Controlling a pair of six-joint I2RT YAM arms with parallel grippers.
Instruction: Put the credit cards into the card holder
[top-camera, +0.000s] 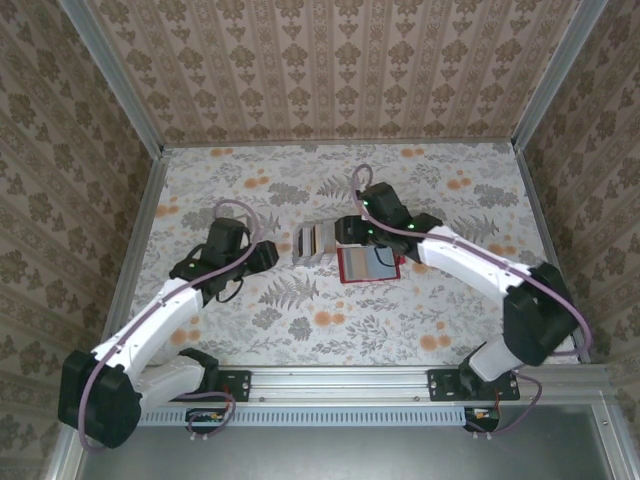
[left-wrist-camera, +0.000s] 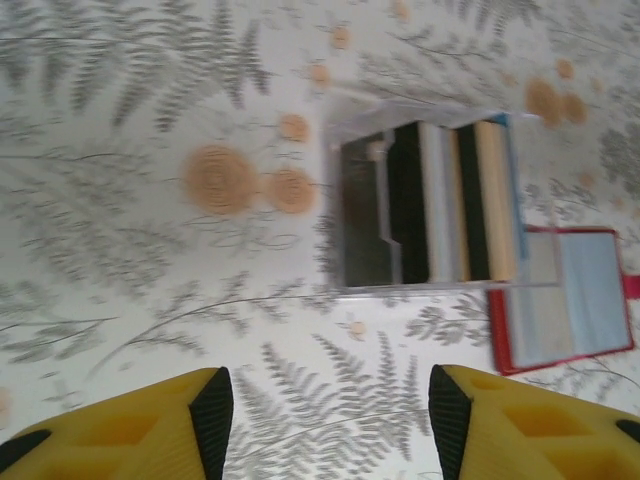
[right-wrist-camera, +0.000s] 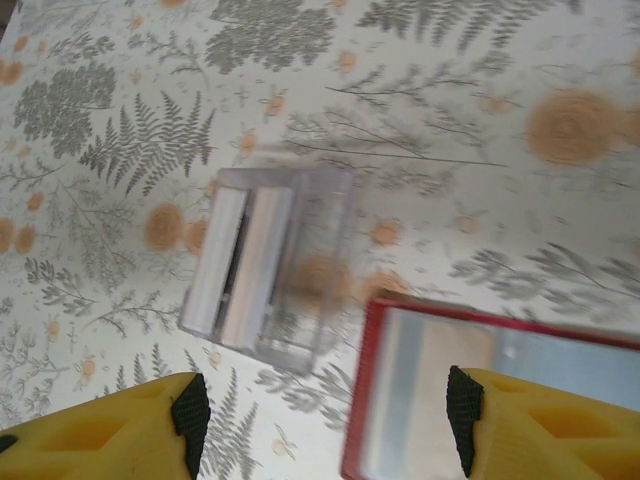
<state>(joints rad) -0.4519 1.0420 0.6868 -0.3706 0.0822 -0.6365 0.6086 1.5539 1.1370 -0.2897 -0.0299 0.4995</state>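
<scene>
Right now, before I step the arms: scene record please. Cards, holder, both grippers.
surface: floral-print table
credit cards: several, standing on edge in a clear plastic box
card holder: red, lying open, pale pockets facing up, close beside the box; contact unclear
cards in holder: cannot tell
left gripper: open, nothing between the fingers, short of the box
right gripper: open, over the holder's edge nearest the box, not gripping
</scene>
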